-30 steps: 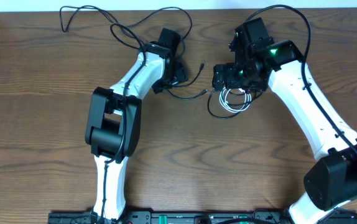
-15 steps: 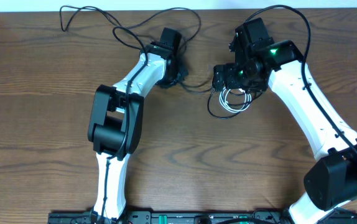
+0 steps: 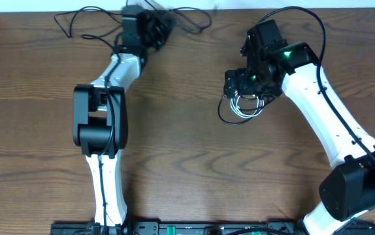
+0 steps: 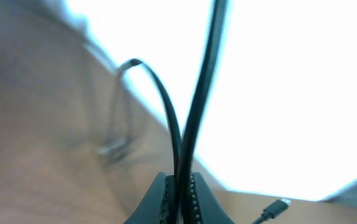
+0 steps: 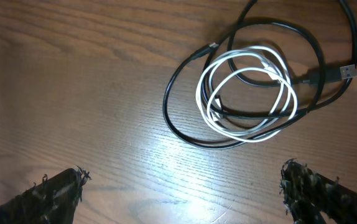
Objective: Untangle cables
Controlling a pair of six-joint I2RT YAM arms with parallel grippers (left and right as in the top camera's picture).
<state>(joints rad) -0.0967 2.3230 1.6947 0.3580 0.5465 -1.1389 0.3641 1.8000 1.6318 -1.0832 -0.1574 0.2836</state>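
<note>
The left claw [image 4: 178, 198] is pressed together, pinching a black cable [image 4: 200, 93] whose two strands rise from between its fingers. In the overhead view this claw [image 3: 155, 27] sits blurred at the upper edge of the frame, and the black cable [image 3: 76, 16] trails toward the upper left.

The right claw [image 5: 188, 186] is spread wide and grips nothing. It hovers over a coiled white cable [image 5: 247, 93], with a second black cable [image 5: 178, 124] looped around and through it. Overhead, that bundle lies right of centre.

The desk [image 3: 187, 163] is dark brown wood grain, with glare under the right claw. A pale strip [image 3: 31, 5] borders its upper edge.
</note>
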